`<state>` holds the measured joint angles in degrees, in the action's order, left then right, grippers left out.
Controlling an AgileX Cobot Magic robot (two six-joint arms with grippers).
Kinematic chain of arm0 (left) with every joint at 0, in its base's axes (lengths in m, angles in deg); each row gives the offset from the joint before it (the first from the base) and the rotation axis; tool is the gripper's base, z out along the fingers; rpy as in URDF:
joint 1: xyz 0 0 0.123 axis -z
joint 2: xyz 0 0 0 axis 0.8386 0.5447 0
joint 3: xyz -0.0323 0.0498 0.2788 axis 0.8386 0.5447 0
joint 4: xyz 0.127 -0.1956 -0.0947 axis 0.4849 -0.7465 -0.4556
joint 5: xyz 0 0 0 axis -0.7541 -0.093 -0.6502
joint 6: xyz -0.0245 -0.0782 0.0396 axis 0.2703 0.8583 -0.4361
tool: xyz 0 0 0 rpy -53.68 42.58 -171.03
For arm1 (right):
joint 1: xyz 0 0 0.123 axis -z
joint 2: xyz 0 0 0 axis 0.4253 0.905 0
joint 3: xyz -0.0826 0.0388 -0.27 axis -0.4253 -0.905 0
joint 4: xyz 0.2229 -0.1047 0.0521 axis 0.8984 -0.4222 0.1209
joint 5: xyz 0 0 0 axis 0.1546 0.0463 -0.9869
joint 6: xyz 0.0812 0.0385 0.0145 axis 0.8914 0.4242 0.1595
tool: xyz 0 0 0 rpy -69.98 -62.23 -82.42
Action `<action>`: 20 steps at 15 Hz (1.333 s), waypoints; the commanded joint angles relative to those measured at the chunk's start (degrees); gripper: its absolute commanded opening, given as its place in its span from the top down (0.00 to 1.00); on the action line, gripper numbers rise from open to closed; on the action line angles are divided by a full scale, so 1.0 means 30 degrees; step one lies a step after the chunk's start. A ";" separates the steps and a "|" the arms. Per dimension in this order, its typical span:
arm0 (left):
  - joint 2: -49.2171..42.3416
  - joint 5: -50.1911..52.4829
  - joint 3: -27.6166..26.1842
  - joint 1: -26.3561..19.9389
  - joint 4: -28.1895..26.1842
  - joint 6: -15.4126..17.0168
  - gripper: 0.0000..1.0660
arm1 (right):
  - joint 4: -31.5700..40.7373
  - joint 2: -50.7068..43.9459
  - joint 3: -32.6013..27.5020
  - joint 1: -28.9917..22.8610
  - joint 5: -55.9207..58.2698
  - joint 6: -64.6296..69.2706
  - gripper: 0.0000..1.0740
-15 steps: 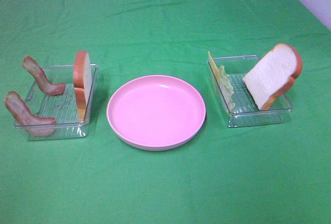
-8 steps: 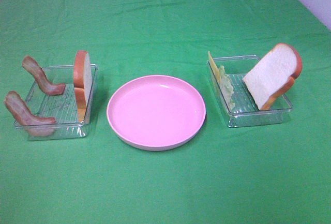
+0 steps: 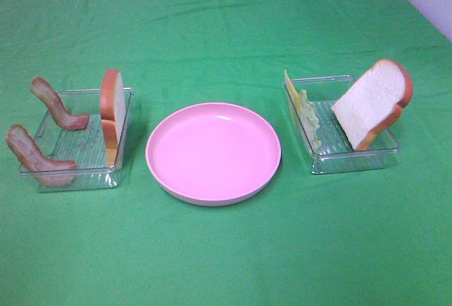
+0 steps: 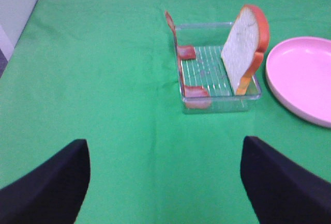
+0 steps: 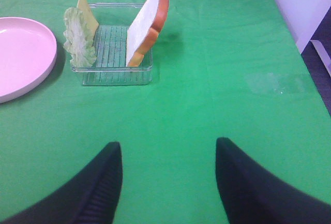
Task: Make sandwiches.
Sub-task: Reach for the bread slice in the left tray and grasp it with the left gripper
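No stacked sandwich shows; its parts stand apart. The left clear tray (image 3: 78, 179) holds two bacon strips (image 3: 55, 102) and an upright bread slice (image 3: 111, 104), also in the left wrist view (image 4: 243, 45). The right clear tray (image 3: 353, 161) holds a cheese square (image 3: 290, 90), lettuce (image 3: 309, 116) and a leaning bread slice (image 3: 374, 101), also in the right wrist view (image 5: 147, 25). My left gripper (image 4: 165, 193) is open and empty, well short of the left tray. My right gripper (image 5: 168, 193) is open and empty, well short of the right tray. Neither shows in the high view.
A round pink plate (image 3: 212, 152) with nothing on it sits between the two trays on the green cloth (image 3: 226, 263). The cloth's right edge and a white wall show at the far right (image 5: 310, 6).
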<state>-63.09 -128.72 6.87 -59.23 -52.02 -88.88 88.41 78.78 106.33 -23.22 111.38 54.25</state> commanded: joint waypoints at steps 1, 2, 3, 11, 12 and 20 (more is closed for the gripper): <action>0.2215 0.2235 -0.0993 -0.0019 -0.0630 0.0095 0.28 | 0.0000 -0.0286 -0.0057 0.0115 -0.0153 -0.0095 0.51; 0.3724 0.2617 -0.1451 -0.0019 -0.1299 0.0095 0.28 | 0.0000 -0.0286 -0.0057 0.0115 -0.0153 -0.0095 0.51; 0.5252 0.2655 -0.2063 -0.0019 -0.2406 0.0057 0.28 | 0.0000 -0.0286 -0.0057 0.0115 -0.0153 -0.0095 0.51; 1.6807 0.0420 -0.9053 -0.0019 -0.5730 -0.1948 0.28 | 0.0000 -0.0286 -0.0057 0.0115 -0.0153 -0.0095 0.51; 1.9442 -0.0802 -1.0676 -0.0019 -0.5730 -0.1700 0.28 | 0.0000 -0.0286 -0.0057 0.0115 -0.0153 -0.0095 0.51; 2.7426 -0.2922 -1.5718 0.2521 -0.3151 0.2139 0.28 | 0.0000 -0.0286 -0.0057 0.0115 -0.0153 -0.0095 0.51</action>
<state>18.90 -136.74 -39.88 -52.07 -61.88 -83.26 88.41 78.78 106.33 -23.22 111.38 54.25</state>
